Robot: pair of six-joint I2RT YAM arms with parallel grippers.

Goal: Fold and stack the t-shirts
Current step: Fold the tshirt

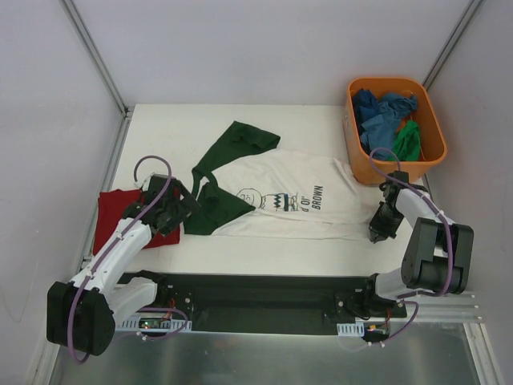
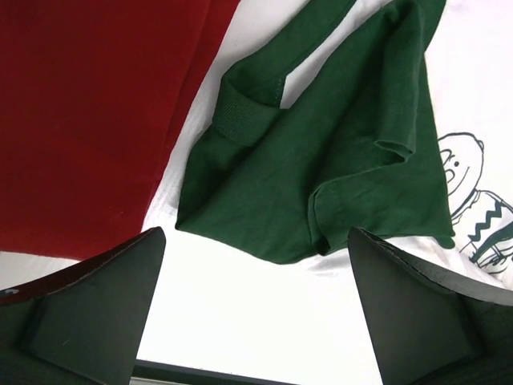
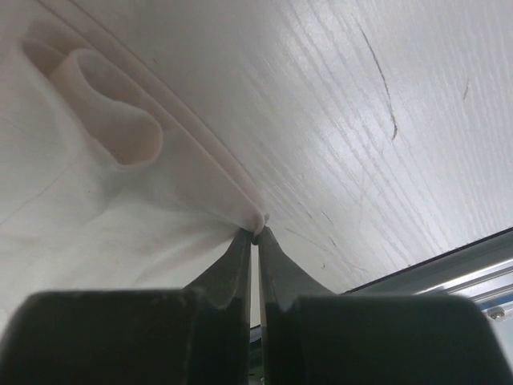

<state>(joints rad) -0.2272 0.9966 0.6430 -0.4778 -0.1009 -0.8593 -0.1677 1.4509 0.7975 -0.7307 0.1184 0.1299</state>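
Observation:
A white t-shirt (image 1: pixel 296 196) with dark green sleeves (image 1: pixel 216 204) and a black cartoon print lies spread across the middle of the table. My right gripper (image 1: pixel 375 234) is at its near right corner, and the right wrist view shows that gripper (image 3: pixel 256 233) shut on the white hem (image 3: pixel 96 216). At the left edge lies a folded dark red t-shirt (image 1: pixel 112 212). Between it and the near green sleeve (image 2: pixel 321 176) my left gripper (image 1: pixel 180 210) hovers open, with nothing held between the jaws of that gripper (image 2: pixel 256 241).
An orange tub (image 1: pixel 347 120) at the back right holds crumpled blue (image 1: pixel 381 112) and green (image 1: pixel 409 140) shirts. A black rail runs along the near table edge (image 1: pixel 256 289). White walls enclose the table on three sides.

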